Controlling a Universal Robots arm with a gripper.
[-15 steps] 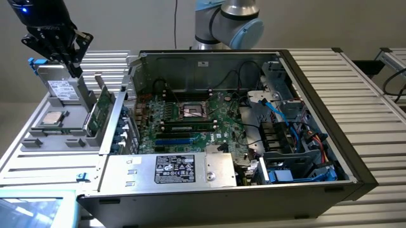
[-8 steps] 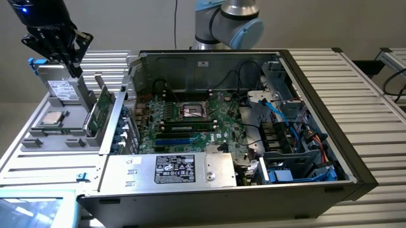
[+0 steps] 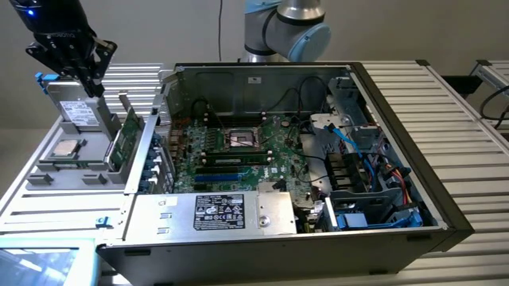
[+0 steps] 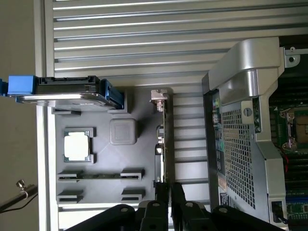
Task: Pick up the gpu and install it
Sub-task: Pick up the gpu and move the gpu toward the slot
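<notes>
The gpu (image 3: 126,140) stands on edge in a slot of the grey holder tray (image 3: 71,176), its green board facing the exterior view's right. In the wrist view the gpu (image 4: 164,144) appears edge-on, with its silver bracket (image 4: 159,95) at the far end. My gripper (image 3: 94,88) hangs above the tray, over the gpu and apart from it. Its black fingers (image 4: 161,199) stand a narrow gap apart with nothing between them, roughly in line with the card's near end.
The tray also carries a silver hard drive (image 3: 80,113) with blue clips and a processor (image 4: 77,146). The open computer case (image 3: 263,83) lies at the exterior view's right of the tray, its motherboard (image 3: 238,143) exposed and cables (image 3: 358,161) on the far side.
</notes>
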